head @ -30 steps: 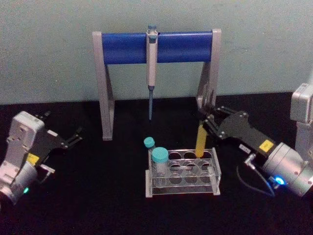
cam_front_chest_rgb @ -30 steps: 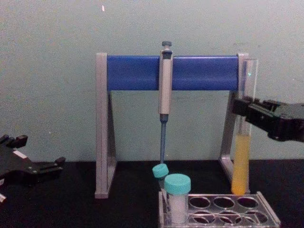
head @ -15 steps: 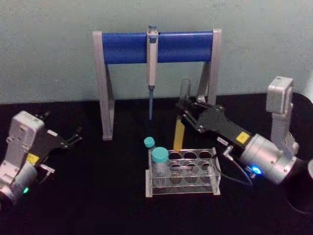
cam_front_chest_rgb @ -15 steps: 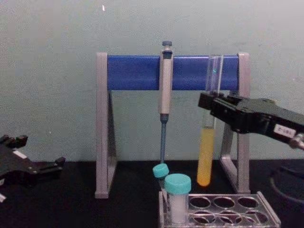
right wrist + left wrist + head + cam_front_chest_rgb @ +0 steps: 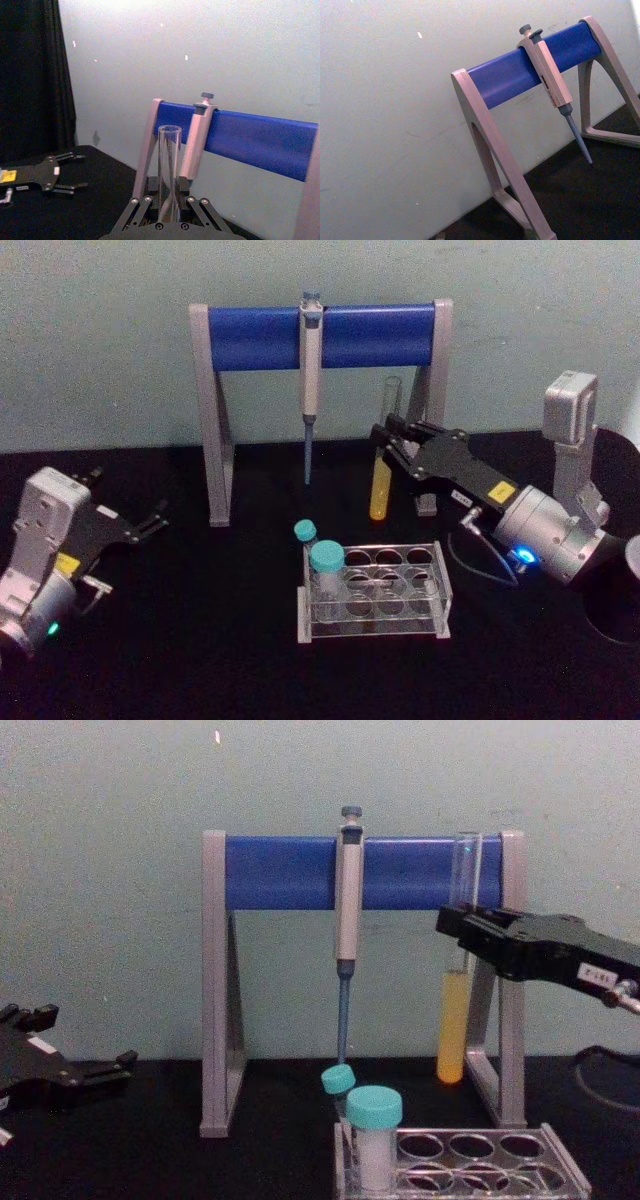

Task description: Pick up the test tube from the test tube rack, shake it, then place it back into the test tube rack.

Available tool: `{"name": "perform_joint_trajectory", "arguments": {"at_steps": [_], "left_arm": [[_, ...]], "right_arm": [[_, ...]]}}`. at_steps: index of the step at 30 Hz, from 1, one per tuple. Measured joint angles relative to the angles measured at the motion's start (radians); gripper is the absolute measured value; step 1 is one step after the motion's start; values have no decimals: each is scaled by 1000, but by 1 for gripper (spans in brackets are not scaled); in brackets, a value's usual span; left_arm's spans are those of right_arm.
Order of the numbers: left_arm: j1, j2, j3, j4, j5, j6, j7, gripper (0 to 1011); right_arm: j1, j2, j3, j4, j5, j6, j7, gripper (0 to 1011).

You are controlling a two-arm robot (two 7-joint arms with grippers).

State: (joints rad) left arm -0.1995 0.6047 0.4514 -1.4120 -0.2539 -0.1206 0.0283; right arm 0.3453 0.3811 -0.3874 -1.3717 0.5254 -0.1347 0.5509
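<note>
The right gripper (image 5: 386,445) is clamped on the test tube (image 5: 380,490), pinching its clear upper part and holding it upright in the air over the back of the bench (image 5: 200,640), just beside the right leg of the pipette stand (image 5: 260,337) (the yellow liquid sits in the lower part, below the fingers). The test tube rack (image 5: 400,626) stands nearer the bench's front edge, below and apart from the tube, with two teal-capped vials (image 5: 326,560) at its left end. The left gripper (image 5: 158,517) sits low near the left edge, fingers spread apart.
</note>
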Motion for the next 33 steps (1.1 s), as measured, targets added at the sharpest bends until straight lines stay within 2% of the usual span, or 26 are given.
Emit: {"name": "perform_joint_trajectory", "arguments": {"at_steps": [7, 15, 22, 25, 31, 33], "left_arm": [[0, 0, 0, 0, 0, 0, 0, 1010], [0, 0, 0, 0, 0, 0, 0, 1010], [0, 0, 0, 0, 0, 0, 0, 1010], [0, 0, 0, 0, 0, 0, 0, 1010], [0, 0, 0, 0, 0, 0, 0, 1010], [0, 0, 0, 0, 0, 0, 0, 1009]], "right_arm": [[-14, 11, 14, -15, -4, 1, -13, 222], [-56, 34, 42, -67, -12, 12, -45, 222], [-124, 66, 72, -148, -19, 31, -80, 222], [-169, 81, 83, -203, -20, 42, -92, 222], [-231, 94, 85, -274, -11, 57, -91, 222], [-237, 94, 81, -282, -6, 59, -84, 222]]}}
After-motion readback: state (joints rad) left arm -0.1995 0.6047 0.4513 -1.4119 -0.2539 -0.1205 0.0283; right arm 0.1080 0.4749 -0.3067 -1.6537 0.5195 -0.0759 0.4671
